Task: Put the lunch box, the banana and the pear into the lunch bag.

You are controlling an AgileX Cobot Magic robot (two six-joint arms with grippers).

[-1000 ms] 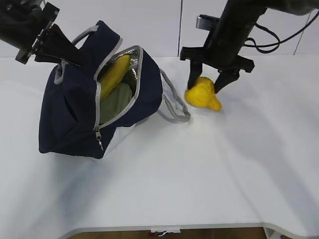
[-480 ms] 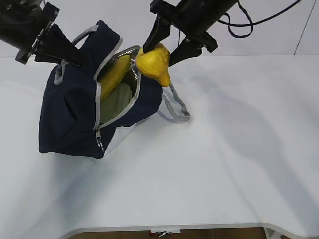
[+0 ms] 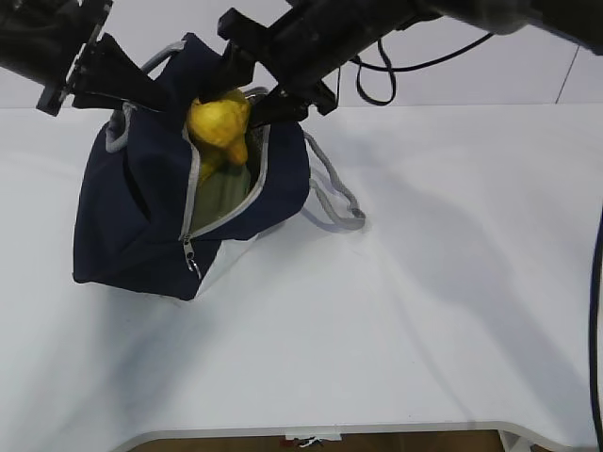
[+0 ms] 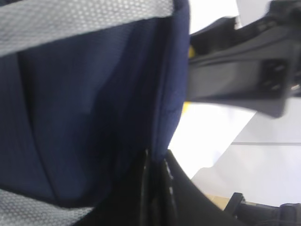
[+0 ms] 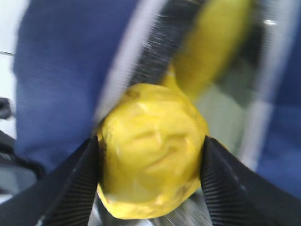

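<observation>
The navy lunch bag (image 3: 132, 226) lies tilted on the white table, its mouth open toward the right. My left gripper (image 3: 141, 92) is shut on the bag's top edge and holds it up; in the left wrist view (image 4: 157, 169) the jaws pinch blue fabric. My right gripper (image 3: 240, 99) is shut on the pear (image 3: 219, 121) and holds it over the bag's opening. The pear (image 5: 150, 150) fills the right wrist view between the two pads. The banana (image 5: 214, 42) lies inside the bag behind it. The lunch box's sage-green lid (image 3: 221, 193) shows deep inside.
A grey webbing handle (image 3: 334, 202) trails on the table right of the bag. The white table (image 3: 424, 311) stretches to the front and right. The table's front edge runs along the bottom of the exterior view.
My right gripper has carried the pear from the table right of the bag up and left to the bag's mouth. The left gripper has stayed on the bag.
</observation>
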